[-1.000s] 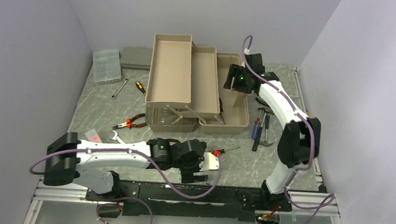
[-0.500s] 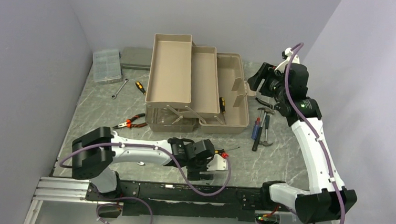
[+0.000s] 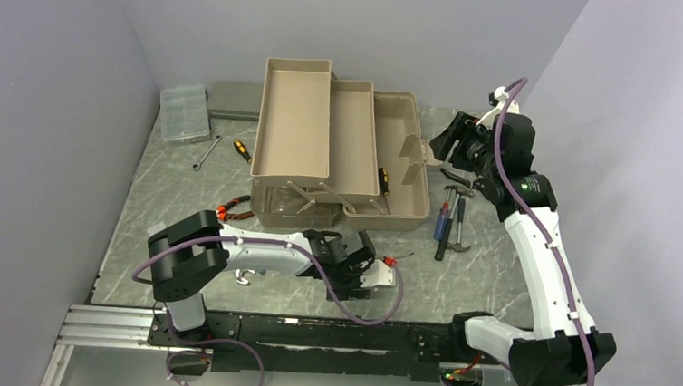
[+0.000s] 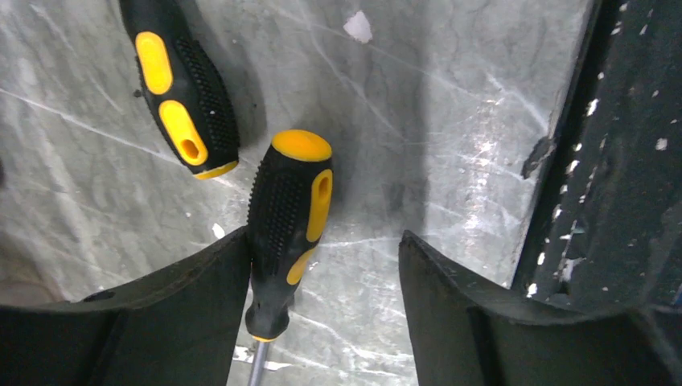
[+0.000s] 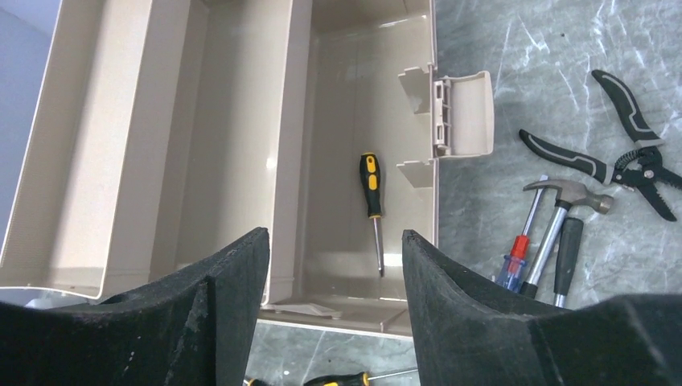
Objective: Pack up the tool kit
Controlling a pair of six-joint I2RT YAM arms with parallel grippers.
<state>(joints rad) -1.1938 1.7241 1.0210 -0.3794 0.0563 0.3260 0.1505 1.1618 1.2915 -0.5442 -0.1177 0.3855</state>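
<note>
The taupe toolbox (image 3: 403, 175) stands open at mid-table with its fold-out trays (image 3: 295, 122) swung left; it also shows in the right wrist view (image 5: 354, 96). A black-and-yellow screwdriver (image 5: 371, 189) lies in its bottom. My right gripper (image 3: 441, 144) hovers open and empty by the box's right end (image 5: 335, 237). My left gripper (image 3: 370, 277) is low over the near table, open (image 4: 323, 241). A black-and-yellow screwdriver (image 4: 285, 233) lies between the jaws, against the left finger (image 4: 193, 305). A second one (image 4: 181, 88) lies just beyond.
Right of the box lie a hammer (image 3: 449, 226), a red-and-blue screwdriver (image 5: 519, 257) and black pliers (image 5: 619, 153). Red pliers (image 3: 232, 208), a wrench (image 3: 203, 153) and a screwdriver (image 3: 243, 150) lie left. A clear organiser (image 3: 185, 112) and a grey case (image 3: 235, 99) sit back left.
My right arm swung from over the box to its right end, leaving a screwdriver in the box. My left arm moved down toward the near table, over the screwdrivers.
</note>
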